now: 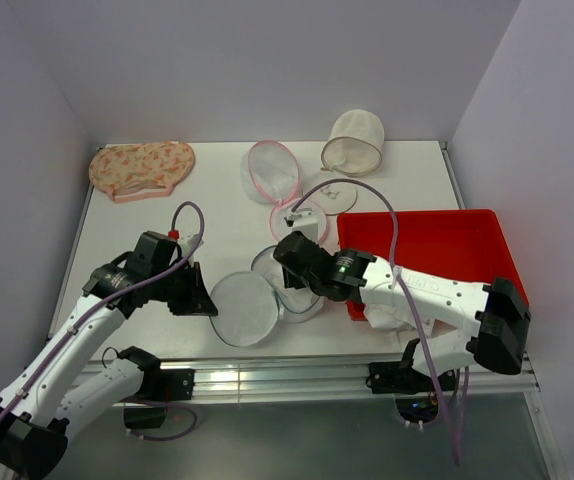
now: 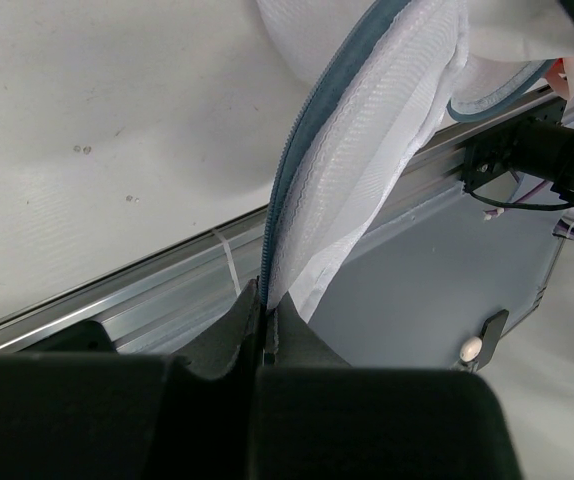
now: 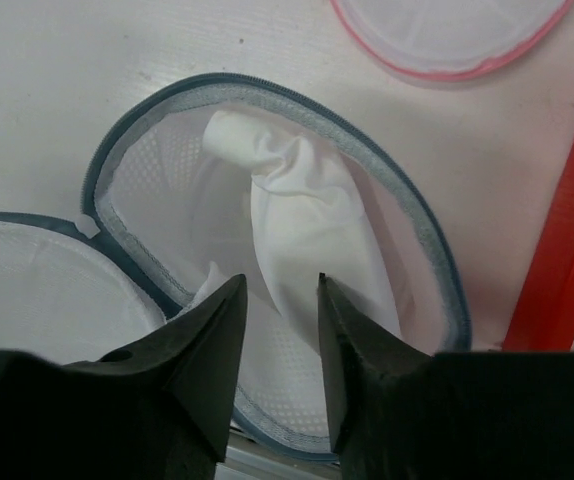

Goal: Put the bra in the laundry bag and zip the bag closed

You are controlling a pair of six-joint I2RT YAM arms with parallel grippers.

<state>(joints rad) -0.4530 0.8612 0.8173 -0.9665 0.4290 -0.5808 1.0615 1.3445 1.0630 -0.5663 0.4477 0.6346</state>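
The laundry bag [image 1: 244, 308] lies open at the table's front middle, its two white mesh halves edged in blue-grey zipper. My left gripper [image 1: 207, 297] is shut on the rim of the left half [image 2: 297, 190] and lifts it on edge. The white bra [image 3: 302, 225] lies inside the right half [image 3: 437, 250]. My right gripper [image 3: 279, 285] is open just above the bra, its fingertips apart and empty. In the top view the right gripper [image 1: 289, 272] covers that half.
A red bin [image 1: 427, 250] stands at the right. A pink-rimmed mesh bag [image 1: 272, 170] and its disc [image 3: 447, 30] lie behind. A peach floral bag [image 1: 142, 167] is at the back left, a cream mesh bag [image 1: 353, 142] at the back. The table's front rail [image 2: 167, 290] is close.
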